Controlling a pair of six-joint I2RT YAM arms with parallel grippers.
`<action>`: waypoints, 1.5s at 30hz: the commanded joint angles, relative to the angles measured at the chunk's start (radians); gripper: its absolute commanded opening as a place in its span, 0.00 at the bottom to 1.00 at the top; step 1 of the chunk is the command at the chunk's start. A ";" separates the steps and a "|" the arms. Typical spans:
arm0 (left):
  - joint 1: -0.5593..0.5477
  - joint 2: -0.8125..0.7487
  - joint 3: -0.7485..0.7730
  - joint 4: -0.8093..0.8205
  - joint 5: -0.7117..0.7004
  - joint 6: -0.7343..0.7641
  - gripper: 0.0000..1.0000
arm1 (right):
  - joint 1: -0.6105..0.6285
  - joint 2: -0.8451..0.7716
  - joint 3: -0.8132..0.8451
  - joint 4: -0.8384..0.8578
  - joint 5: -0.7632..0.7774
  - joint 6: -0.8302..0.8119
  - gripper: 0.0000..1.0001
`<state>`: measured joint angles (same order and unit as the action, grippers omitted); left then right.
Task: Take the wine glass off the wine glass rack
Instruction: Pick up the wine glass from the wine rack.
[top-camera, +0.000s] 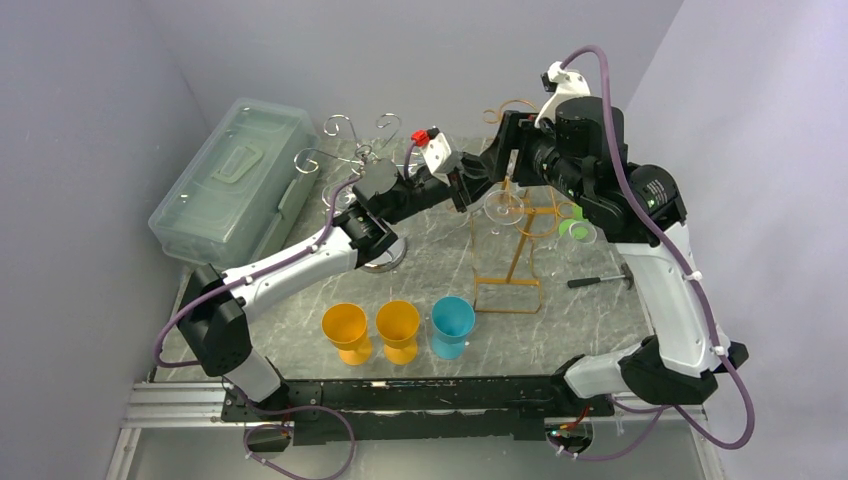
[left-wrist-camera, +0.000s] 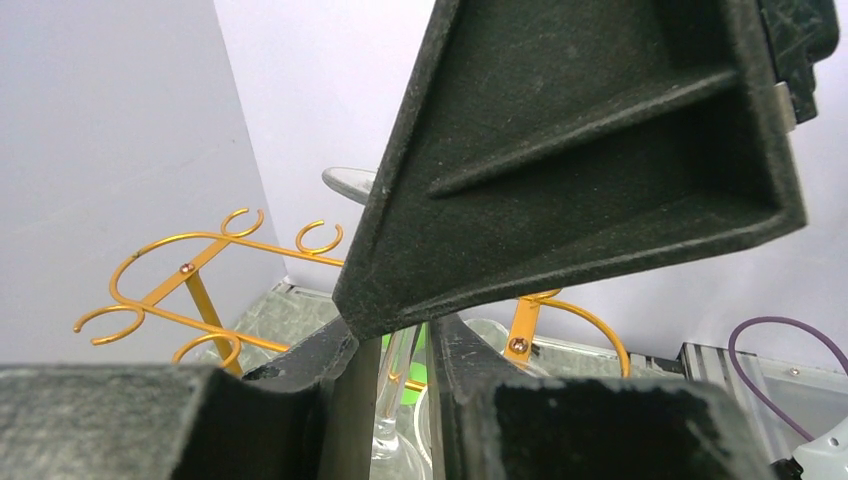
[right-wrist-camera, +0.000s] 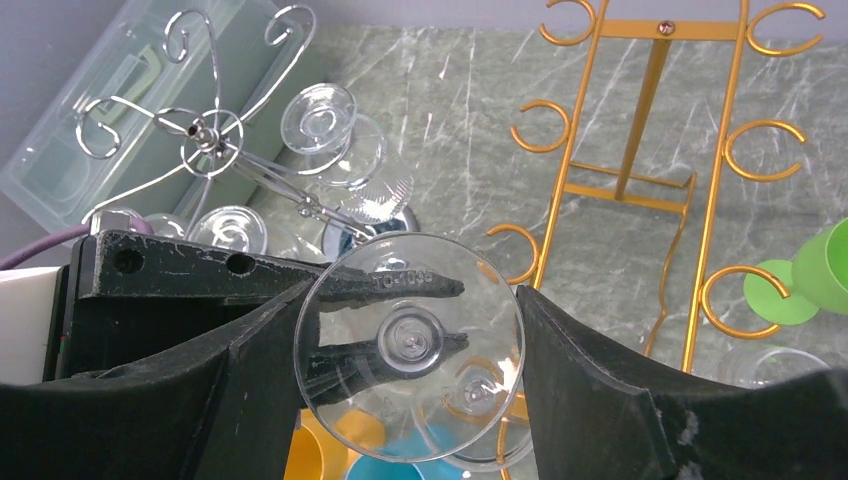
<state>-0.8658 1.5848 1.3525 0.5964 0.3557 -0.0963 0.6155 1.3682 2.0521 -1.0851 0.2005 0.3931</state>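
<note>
Left gripper (left-wrist-camera: 395, 350) fingers pinch the thin stem of the wine glass (right-wrist-camera: 410, 340). Only a sliver of stem shows between them, the bowl is cut off, and a finger (left-wrist-camera: 600, 150) of the right gripper (right-wrist-camera: 411, 293) blocks most of the view above. That gripper stands spread, one finger each side of the glass's foot, which seems just clear of the gold wine glass rack (right-wrist-camera: 650, 90) to their right. Left of the fingers are a plastic box (top-camera: 235, 175) and a silver rack (right-wrist-camera: 205, 130) hung with glasses. Beneath them stand two orange cups (top-camera: 347, 330) and a blue cup (top-camera: 452, 325). Far right is a green cup (right-wrist-camera: 825, 270).
</note>
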 joint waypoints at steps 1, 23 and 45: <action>-0.011 -0.026 0.048 0.045 -0.059 -0.002 0.00 | 0.006 -0.069 -0.027 0.203 -0.059 0.050 0.65; -0.019 -0.056 0.073 0.029 -0.142 -0.011 0.00 | 0.007 -0.187 -0.245 0.459 -0.105 0.080 0.93; -0.018 -0.098 0.188 -0.131 -0.254 -0.063 0.00 | 0.007 -0.375 -0.525 0.811 -0.098 0.079 0.99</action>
<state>-0.8787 1.5520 1.4582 0.4496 0.1459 -0.1253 0.6170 1.0313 1.5597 -0.4065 0.1165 0.4679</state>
